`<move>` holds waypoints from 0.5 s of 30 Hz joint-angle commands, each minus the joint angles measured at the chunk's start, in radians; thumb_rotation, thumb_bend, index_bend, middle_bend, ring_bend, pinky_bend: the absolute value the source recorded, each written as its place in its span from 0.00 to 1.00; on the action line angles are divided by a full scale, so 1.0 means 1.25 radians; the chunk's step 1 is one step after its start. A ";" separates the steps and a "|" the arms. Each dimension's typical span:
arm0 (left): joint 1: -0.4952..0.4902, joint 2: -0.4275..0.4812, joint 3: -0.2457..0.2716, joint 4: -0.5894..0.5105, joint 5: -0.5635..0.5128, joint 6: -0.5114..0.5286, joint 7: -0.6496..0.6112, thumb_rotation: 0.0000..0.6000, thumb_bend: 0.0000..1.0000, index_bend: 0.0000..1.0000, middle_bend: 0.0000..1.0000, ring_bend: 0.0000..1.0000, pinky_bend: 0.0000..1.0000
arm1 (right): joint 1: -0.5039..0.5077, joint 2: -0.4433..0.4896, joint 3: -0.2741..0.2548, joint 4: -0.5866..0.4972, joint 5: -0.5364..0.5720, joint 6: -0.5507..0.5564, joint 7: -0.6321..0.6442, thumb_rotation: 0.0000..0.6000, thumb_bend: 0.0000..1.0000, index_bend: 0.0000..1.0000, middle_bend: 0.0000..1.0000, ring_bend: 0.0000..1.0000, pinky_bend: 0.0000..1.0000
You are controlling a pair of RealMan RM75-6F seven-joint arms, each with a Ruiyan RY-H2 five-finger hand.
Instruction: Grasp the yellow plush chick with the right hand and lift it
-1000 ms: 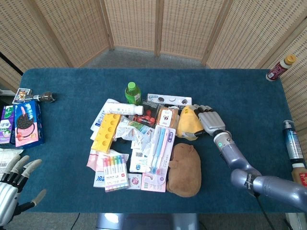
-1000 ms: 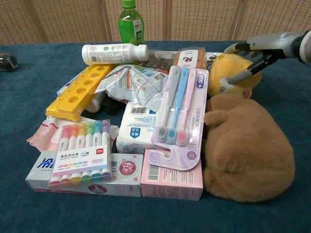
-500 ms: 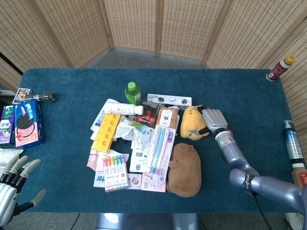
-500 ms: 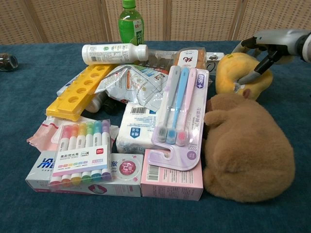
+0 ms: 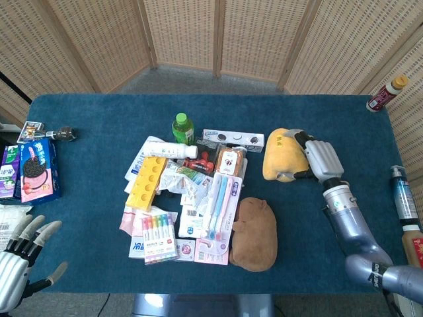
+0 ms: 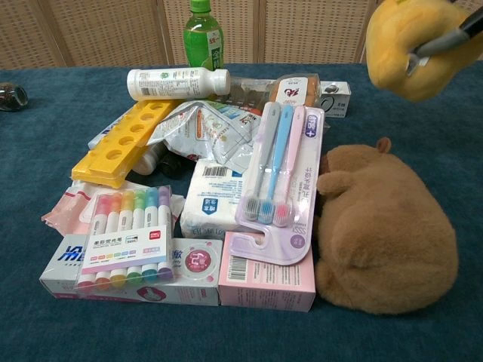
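Lifted clear of pile: soft rounded yellow plush chick (image 5: 282,154), right hand (image 5: 320,158) grasping; left hand (image 5: 20,261) fingers spread.

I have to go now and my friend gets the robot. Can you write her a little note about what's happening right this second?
Right hand: grips the yellow plush chick, lifted clear of the table beside the pile, beyond the brown plush.
Left hand: holds nothing, fingers spread, at the near left corner.
Done: grasp and lift.
Left: probably just hold it steady.
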 commanded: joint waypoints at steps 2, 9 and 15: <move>0.007 -0.001 0.006 0.002 0.009 0.009 0.004 1.00 0.31 0.12 0.24 0.12 0.00 | -0.061 0.080 0.052 -0.108 -0.065 0.077 0.120 1.00 0.22 0.73 1.00 1.00 1.00; 0.012 -0.007 0.010 0.012 0.018 0.017 0.003 1.00 0.31 0.12 0.24 0.12 0.00 | -0.106 0.116 0.070 -0.160 -0.116 0.115 0.231 1.00 0.22 0.73 1.00 1.00 1.00; 0.009 -0.006 0.009 0.012 0.025 0.016 0.005 1.00 0.31 0.12 0.24 0.12 0.00 | -0.122 0.120 0.066 -0.166 -0.137 0.131 0.242 1.00 0.22 0.73 1.00 1.00 1.00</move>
